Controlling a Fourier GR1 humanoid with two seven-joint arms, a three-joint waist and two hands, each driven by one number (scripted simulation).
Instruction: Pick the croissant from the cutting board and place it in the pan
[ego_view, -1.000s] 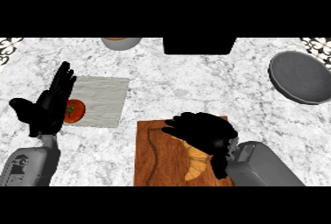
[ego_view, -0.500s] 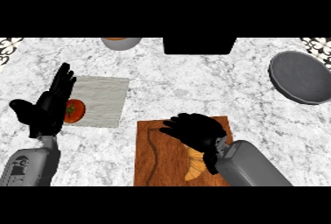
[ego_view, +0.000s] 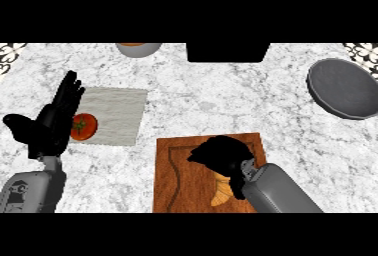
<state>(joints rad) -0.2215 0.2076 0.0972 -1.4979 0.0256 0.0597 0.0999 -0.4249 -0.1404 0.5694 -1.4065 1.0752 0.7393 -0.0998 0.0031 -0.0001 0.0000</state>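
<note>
1. Croissant (ego_view: 220, 192): lying on the cutting board (ego_view: 181, 172), only its lower golden tip showing below the right hand; upper part hidden.
2. Largest to smallest from here: marble counter (ego_view: 221, 100) under everything.
3. Cutting board, brown wood with a groove near its edge, low in the middle of the head view.
4. Pan (ego_view: 345, 87), grey and round, at the upper right, well apart from the board and holding nothing visible.
5. Pale cloth (ego_view: 118, 112) left of the board, with a tomato (ego_view: 83, 126) on its left part.
6. Dark box (ego_view: 227, 51) and a grey bowl (ego_view: 138, 48) at the far edge, both cut off by the frame.
7. Right hand (ego_view: 221, 155) over the croissant's upper end, fingers curled downward; impossible to tell whether closed on the pastry or merely covering it.
8. Left hand (ego_view: 53, 125) at the left, open with fingers straight up, resting and holding nothing, partly in front of the tomato.
9. Handling, as a judgement: probably light, soft and flaky, easily crushed or torn at the tips; probably best taken across the thick middle rather than by a horn.
10. Step in hand, apparently: securing the grasp, with lift and carry to the pan not yet done.
</note>
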